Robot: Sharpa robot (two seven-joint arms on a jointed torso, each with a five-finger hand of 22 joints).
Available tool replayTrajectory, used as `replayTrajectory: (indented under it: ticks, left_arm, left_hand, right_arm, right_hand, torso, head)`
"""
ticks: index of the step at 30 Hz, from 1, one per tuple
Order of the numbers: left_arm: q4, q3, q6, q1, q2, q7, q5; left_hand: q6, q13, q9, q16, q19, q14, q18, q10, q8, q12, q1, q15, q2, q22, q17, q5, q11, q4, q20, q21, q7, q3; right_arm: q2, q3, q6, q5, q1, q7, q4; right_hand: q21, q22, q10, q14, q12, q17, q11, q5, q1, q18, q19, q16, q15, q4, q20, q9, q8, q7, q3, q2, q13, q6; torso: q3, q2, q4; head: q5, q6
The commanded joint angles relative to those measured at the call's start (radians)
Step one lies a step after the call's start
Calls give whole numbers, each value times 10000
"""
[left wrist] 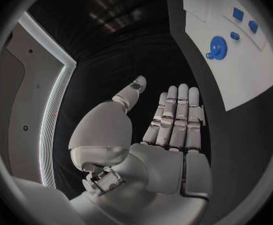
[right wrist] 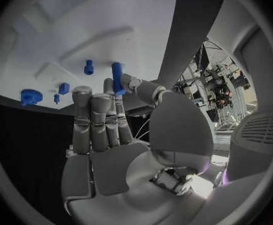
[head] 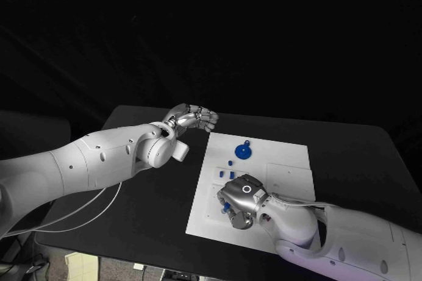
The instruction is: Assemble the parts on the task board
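While my right robot hand (right wrist: 121, 130) pinches a blue peg (right wrist: 117, 78) between thumb and fingers, long axis roughly upright over the task board (head: 286, 156), the other small blue parts (right wrist: 88, 67) lie toward 12 o'clock of it. The blue gear (head: 243, 150) sits at 12 o'clock, well apart. My left robot hand (left wrist: 171, 122) is released, fingers straight, off the board over the table (head: 352, 153). Right is nearer; room is open around the sockets.
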Motion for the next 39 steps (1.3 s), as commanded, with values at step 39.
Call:
replayTrajectory:
  ticks: [39]
  left_arm:
    - [23, 6, 188, 5, 0, 11, 56]
  left_hand:
    - [-90, -43, -24, -79, 62, 72, 105, 19, 62, -38, -163, 31, -8, 37, 44, -30, 74, 40, -11, -59, -9, -43]
  right_arm:
    - [145, -17, 28, 283, 1, 60, -56]
  right_hand:
    - [80, 179, 81, -29, -2, 14, -18, 22, 24, 829, -17, 46, -79, -32, -68, 72, 5, 23, 89, -38, 6, 71]
  torso:
    - [1, 0, 0]
  head:
    - [27, -43]
